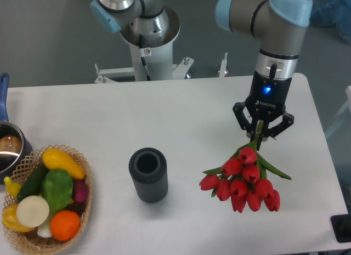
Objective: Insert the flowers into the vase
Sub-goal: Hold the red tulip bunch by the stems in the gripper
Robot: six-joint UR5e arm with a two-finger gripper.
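Gripper (258,135) pointed down over the right part of the table (181,109), fingers closed on the stems of the flowers (244,181). Held the bunch by the green stems with the red buds hanging below and fanning out toward the front edge, leaves sticking out to either side. Could not tell whether the lowest buds touched the tabletop or hung just above it. Stood upright near the middle of the table, left of the bunch and apart from it: vase (148,174), dark grey, ribbed, mouth open upward and unfilled. Sat at the front left corner, well apart from the vase: wicker basket (82,203), heaped with vegetables in yellow, green, white, orange and purple. Showed only partly at the left edge, just behind the basket: metal pot (10,151) with a blue handle. Rose behind the far edge of the table: white base of the arm
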